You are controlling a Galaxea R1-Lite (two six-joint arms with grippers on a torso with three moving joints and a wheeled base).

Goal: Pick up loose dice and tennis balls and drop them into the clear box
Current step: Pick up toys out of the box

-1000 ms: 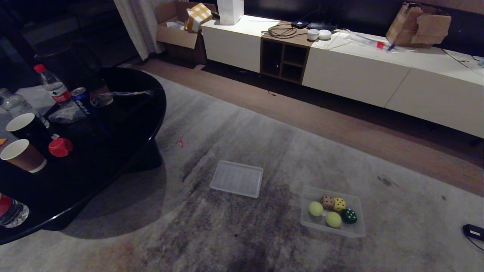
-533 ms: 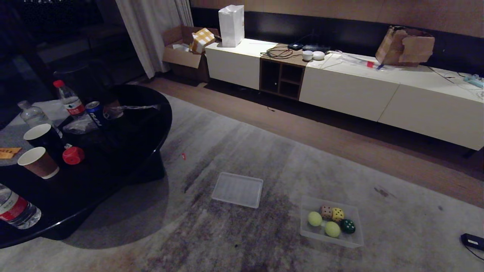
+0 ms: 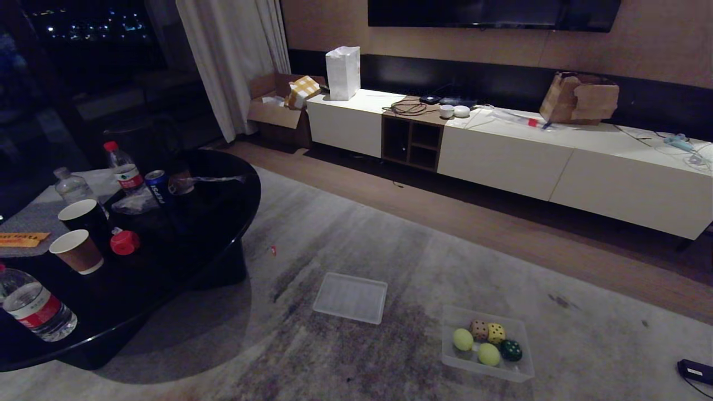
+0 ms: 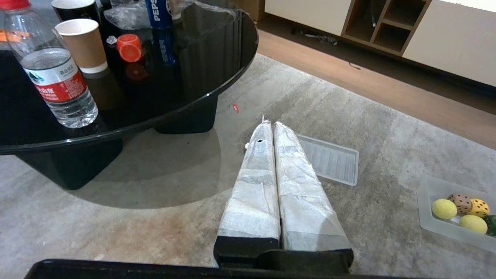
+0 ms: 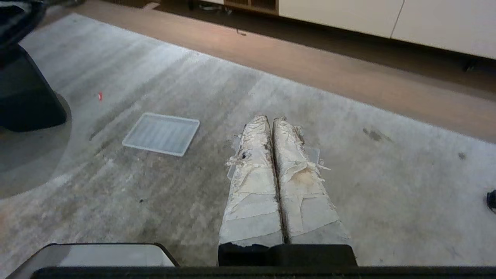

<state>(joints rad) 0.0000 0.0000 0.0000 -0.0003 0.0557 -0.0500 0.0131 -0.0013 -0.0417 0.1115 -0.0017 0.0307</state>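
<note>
The low, clear plastic box (image 3: 483, 372) with rounded corners sits on the grey carpet (image 3: 345, 234). In the head view its long axis runs left to right, tilted slightly so the right end lies nearer the camera. The open top faces up.

Inside the box lie 2 fuzzy yellow-green tennis balls (image 3: 463, 339) and 3 dice — 1 tan die (image 3: 479, 329), 1 yellow die (image 3: 496, 333) and 1 dark green die (image 3: 511, 350) — all clustered together and touching. A further red die (image 3: 124, 243) rests on the round black glass table (image 3: 184, 234), beside the brown paper cup (image 3: 77, 252).

The whitish ribbed flat lid (image 3: 351, 297) lies flat on the carpet, apart from the box, between box and table.

Left gripper (image 4: 269, 124): tape-wrapped fingers pressed together, grasping nothing; the box lies well off to one side of the tips, the lid just beyond them.

Right gripper (image 5: 267, 120): fingers clenched, empty; the box is mostly hidden behind them, only its edges showing.
</note>
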